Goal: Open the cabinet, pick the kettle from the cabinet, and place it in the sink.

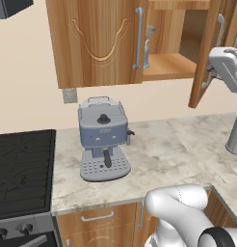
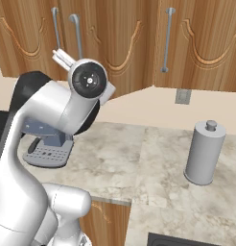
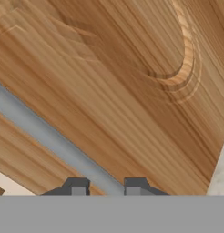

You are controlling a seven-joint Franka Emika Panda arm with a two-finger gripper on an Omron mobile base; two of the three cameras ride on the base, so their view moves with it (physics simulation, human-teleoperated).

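In the left base view the cabinet [image 1: 98, 41] is warm, grained wood with a carved curved line on its shut left door and a long silver bar handle [image 1: 138, 37]; its right door [image 1: 205, 53] is swung out, showing a bare wooden shelf inside. What may be part of the kettle shows as a thin silver-grey shape [image 1: 148, 46] at the shelf's left edge, just behind the shut door's handle, though I cannot tell for sure. The white hand sits against the open door's handle. Below, a blue-grey coffee machine [image 1: 103, 137] with a perforated drip tray stands near the back of the mottled marble desk [image 1: 173, 159], beside the black stovetop [image 1: 24, 169]. In the right base view a smooth grey cylinder with a knob [image 2: 204, 153] stands on the desk towards its right edge, and a dark corner of the sink [image 2: 182, 240] shows at the bottom. In the hand view the gripper [image 3: 106, 186] is open around the door's flat silver bar [image 3: 50, 139], one dark tip on each side, against diagonal wood grain.
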